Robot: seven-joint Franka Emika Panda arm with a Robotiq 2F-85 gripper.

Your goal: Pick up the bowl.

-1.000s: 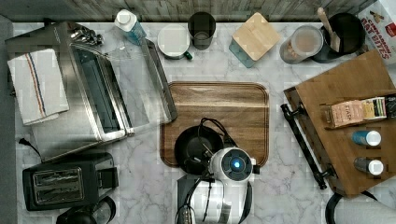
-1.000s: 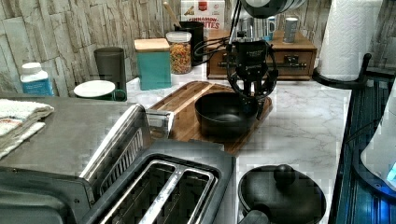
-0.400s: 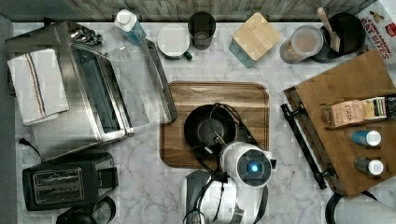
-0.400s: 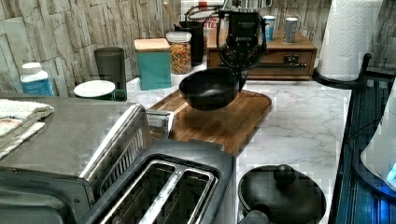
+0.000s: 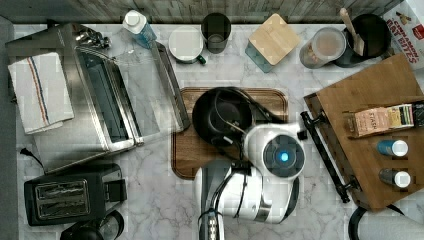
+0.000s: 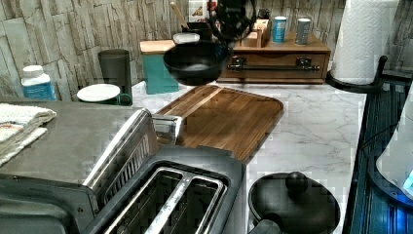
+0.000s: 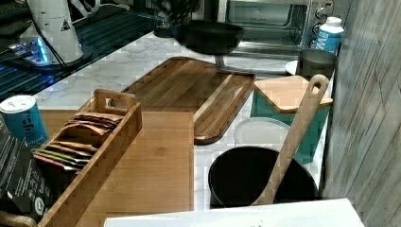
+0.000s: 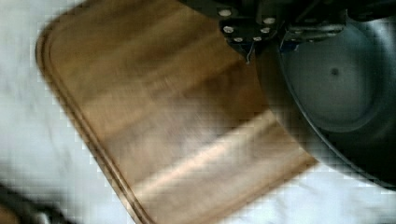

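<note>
Black and matte, the bowl (image 6: 197, 62) is hanging in the air above the wooden board (image 6: 229, 117), the gripper (image 8: 267, 38) fingers clamping its rim

From my remote station: a matte black bowl (image 6: 197, 61) above a warm brown wooden cutting board (image 6: 229, 117), white grey-veined marble counter (image 5: 160, 200), teal canister (image 7: 288, 111) with pale wood lid, and white towel (image 5: 40, 92) with red and blue stripes.
</note>
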